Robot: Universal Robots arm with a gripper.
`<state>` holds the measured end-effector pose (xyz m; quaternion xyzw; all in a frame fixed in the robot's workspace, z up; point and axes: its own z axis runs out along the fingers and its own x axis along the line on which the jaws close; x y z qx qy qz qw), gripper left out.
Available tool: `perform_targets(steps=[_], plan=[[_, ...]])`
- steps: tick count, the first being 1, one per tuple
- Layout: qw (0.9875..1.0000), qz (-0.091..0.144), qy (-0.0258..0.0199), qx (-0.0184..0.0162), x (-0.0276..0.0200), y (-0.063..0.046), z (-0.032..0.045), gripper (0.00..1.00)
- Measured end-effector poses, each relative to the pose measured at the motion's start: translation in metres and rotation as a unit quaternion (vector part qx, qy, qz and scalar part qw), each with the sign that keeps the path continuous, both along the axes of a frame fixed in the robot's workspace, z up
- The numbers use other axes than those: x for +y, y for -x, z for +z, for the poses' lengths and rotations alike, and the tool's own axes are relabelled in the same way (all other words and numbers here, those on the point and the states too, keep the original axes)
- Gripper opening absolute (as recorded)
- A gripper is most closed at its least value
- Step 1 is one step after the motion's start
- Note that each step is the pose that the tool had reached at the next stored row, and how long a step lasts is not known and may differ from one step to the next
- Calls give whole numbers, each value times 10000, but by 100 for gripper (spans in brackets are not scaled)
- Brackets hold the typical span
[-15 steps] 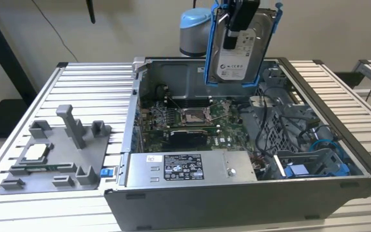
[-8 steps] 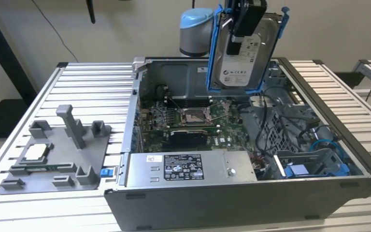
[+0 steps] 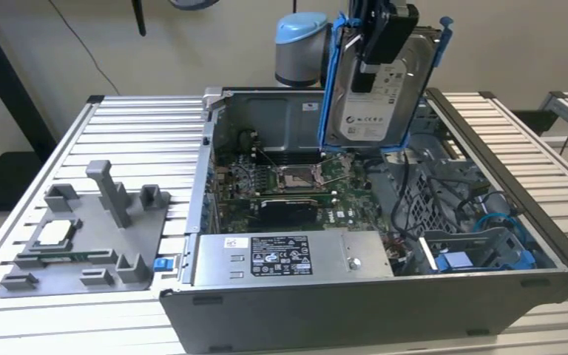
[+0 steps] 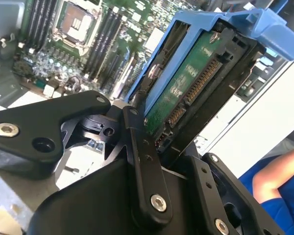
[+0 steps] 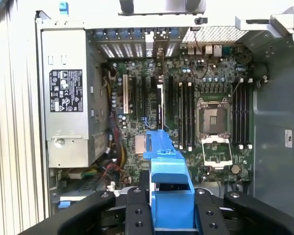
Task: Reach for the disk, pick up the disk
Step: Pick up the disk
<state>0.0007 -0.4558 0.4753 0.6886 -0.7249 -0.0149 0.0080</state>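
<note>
In the exterior view the disk (image 3: 378, 92), a silver-grey drive with a white label in a blue frame, hangs upright above the open computer case (image 3: 383, 303). My gripper (image 3: 384, 41) is shut on its upper part. The second wrist view shows the disk (image 4: 193, 81) edge-on, with its green board and connector, clamped between my black fingers (image 4: 137, 142). In the first wrist view the blue frame of the disk (image 5: 167, 183) juts out from my gripper (image 5: 169, 215) over the motherboard (image 5: 206, 117).
The case holds a power supply (image 3: 294, 255), a motherboard with an open socket (image 3: 299, 176), cables and a blue bracket (image 3: 461, 259). A grey fixture tray (image 3: 92, 237) with a small square chip (image 3: 52, 231) lies at the exterior view's left. A person's arm in a blue sleeve (image 4: 279, 191) is nearby.
</note>
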Motion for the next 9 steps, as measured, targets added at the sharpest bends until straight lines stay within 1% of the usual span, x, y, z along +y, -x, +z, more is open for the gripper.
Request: perform_targets(steps=[9], plan=[[10000,-22,0,11,-244,-12,0,0]])
